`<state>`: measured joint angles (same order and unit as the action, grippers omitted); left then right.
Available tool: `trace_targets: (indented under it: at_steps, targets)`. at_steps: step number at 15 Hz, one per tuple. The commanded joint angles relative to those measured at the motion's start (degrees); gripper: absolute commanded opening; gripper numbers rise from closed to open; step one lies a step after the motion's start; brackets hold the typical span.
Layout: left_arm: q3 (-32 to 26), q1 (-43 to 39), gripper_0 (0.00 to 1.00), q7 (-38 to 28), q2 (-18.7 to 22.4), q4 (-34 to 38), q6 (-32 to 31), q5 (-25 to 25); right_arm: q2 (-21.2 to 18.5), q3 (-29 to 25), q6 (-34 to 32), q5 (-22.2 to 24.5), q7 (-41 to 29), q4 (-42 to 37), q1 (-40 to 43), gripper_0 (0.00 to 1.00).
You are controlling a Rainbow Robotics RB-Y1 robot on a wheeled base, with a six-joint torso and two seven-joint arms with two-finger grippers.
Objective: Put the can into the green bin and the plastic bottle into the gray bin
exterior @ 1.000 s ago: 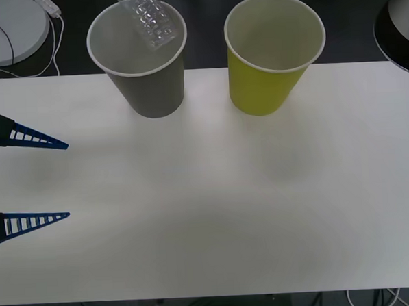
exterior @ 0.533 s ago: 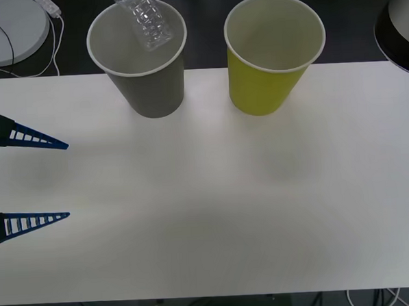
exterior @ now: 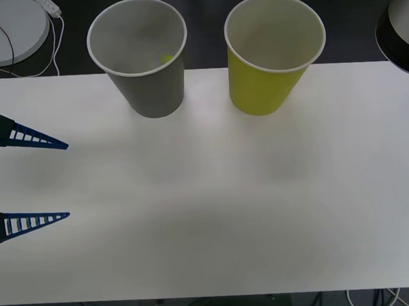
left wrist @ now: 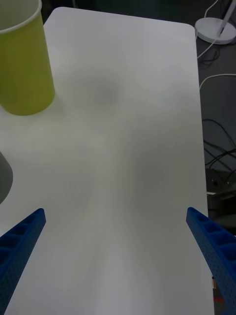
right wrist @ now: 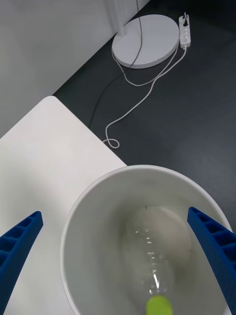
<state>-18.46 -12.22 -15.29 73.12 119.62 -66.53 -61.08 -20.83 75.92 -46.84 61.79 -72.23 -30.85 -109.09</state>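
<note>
Plastic bottle (right wrist: 156,285) lies inside the gray bin (exterior: 139,60), its lime-green cap (right wrist: 160,306) toward the bin's near wall in the right wrist view and showing as a small green fleck inside the bin at upper left of the front frame. Your right end effector (right wrist: 118,246) hangs directly above that bin with its blue fingers spread wide and holding nothing, so the release looks complete. Your left end effector (exterior: 67,179) sits at the left edge of the front frame, over the table (exterior: 208,214), fingers apart and empty. The green bin (exterior: 275,53) stands upright just beside the gray one, at upper centre-right of the frame; you cannot see to its bottom, so you cannot tell whether the can is already in it, and no can lies on the table. To finish this step well, lift the right arm straight up before moving sideways, so the open fingers clear the white rim and do not tip the light bin. Keep the fingers spread while you rise, and only then swing clear toward the right side of the table.
</note>
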Motion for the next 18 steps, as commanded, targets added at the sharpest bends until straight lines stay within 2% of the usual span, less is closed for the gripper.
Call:
trace_targets:
  at_steps: [1, 8, 18]
  targets:
    - [0.0, 0.0, 1.0, 0.0, 0.0, 0.0, 0.0, 0.0, -0.1, -0.2, 0.0, 0.0, 0.7, 0.0, 0.0, 1.0]
    - [0.0, 0.0, 1.0, 0.0, 0.0, 0.0, 0.0, 0.0, -1.8, -3.0, -2.7, -0.9, 5.5, -0.3, 0.8, 1.0]
    - [0.0, 0.0, 1.0, 0.0, 0.0, 0.0, 0.0, 0.0, -13.6, -6.7, -4.3, -0.8, 9.6, -14.2, 5.5, 1.0]
